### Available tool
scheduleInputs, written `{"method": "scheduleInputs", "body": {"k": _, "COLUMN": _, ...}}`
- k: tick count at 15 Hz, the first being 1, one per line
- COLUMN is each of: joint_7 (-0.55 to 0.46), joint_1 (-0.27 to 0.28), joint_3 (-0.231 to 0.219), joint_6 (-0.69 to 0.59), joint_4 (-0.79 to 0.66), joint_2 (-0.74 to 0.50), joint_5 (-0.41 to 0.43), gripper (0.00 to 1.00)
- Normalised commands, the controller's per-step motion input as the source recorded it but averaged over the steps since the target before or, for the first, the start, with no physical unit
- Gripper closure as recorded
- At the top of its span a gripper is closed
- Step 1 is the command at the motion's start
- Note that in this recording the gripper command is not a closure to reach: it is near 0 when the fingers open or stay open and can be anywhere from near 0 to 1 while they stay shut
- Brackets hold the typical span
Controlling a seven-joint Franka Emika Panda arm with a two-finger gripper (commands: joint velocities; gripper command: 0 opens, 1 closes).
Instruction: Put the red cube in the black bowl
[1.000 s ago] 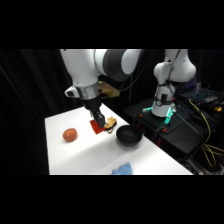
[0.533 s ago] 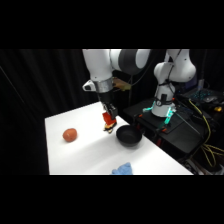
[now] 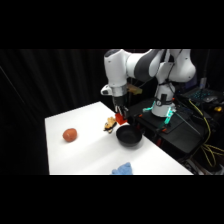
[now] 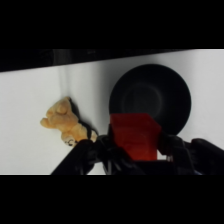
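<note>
My gripper (image 3: 120,117) hangs above the table, shut on the red cube (image 3: 120,118), a small bright red block. In the wrist view the red cube (image 4: 135,136) fills the space between my gripper's (image 4: 134,150) two black fingers. The black bowl (image 3: 129,137) sits on the white table just below and to the right of the cube. From the wrist, the black bowl (image 4: 150,97) lies round and empty right beyond the cube, and the cube's edge overlaps its near rim.
A small tan plush toy (image 3: 109,123) lies just left of the bowl, seen as the tan toy (image 4: 64,121) in the wrist view. A round reddish ball (image 3: 70,134) rests at the table's left. A blue cloth (image 3: 122,169) lies at the front edge.
The arm has carried the red cube to the right, from the middle of the table to a spot just above the bowl's near rim.
</note>
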Motion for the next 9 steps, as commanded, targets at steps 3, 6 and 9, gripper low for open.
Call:
{"method": "scheduleInputs", "body": {"k": 3, "joint_7": 0.0, "joint_1": 0.062, "joint_3": 0.113, "joint_6": 0.4, "joint_4": -0.37, "joint_2": -0.15, "joint_5": 0.019, "gripper": 1.0}}
{"method": "scheduleInputs", "body": {"k": 6, "joint_7": -0.05, "joint_1": 0.069, "joint_3": 0.088, "joint_6": 0.31, "joint_4": -0.03, "joint_2": 0.14, "joint_5": -0.031, "gripper": 1.0}}
{"method": "scheduleInputs", "body": {"k": 9, "joint_7": -0.12, "joint_1": 0.028, "joint_3": 0.025, "joint_6": 0.21, "joint_4": 0.19, "joint_2": 0.29, "joint_5": -0.078, "gripper": 0.0}}
